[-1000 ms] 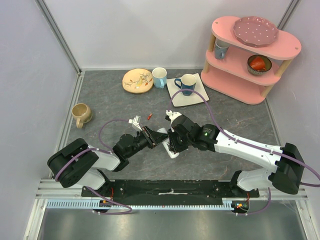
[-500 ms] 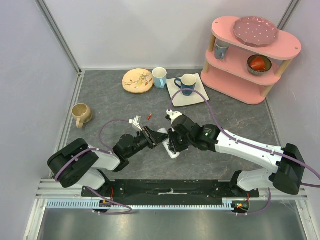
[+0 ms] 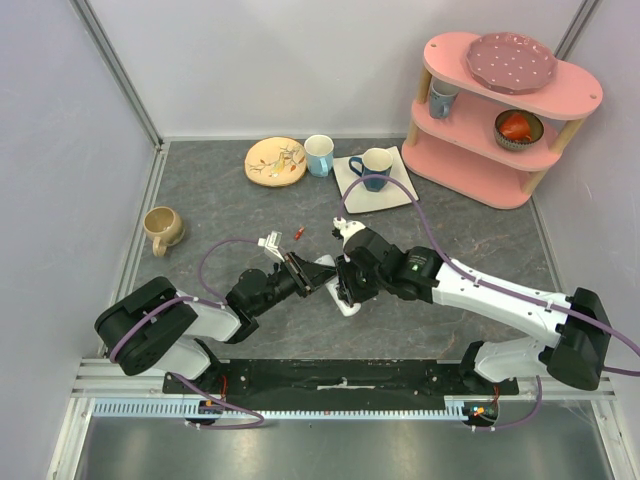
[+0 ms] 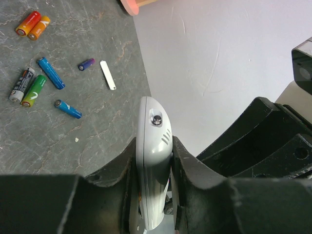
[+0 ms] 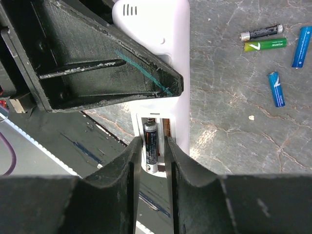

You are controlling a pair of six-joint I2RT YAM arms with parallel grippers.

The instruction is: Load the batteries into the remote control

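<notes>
While the left pincer [image 4: 153,158] is clamped on the remote control [image 4: 155,122], the right pincer [image 5: 152,142] is opening around a dark battery [image 5: 150,155] seated in the remote control's recess. Loose batteries [image 5: 265,45] lie on the tabletop [image 5: 234,112] beside the remote control.

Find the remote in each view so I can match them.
Top: remote, picture centre, only its white ends showing.
Left wrist: bottom centre, clamped in the left gripper.
Right wrist: centre, running top to bottom.
Landmark: green battery, left in left wrist, upper right in right wrist; too small from above.
</notes>
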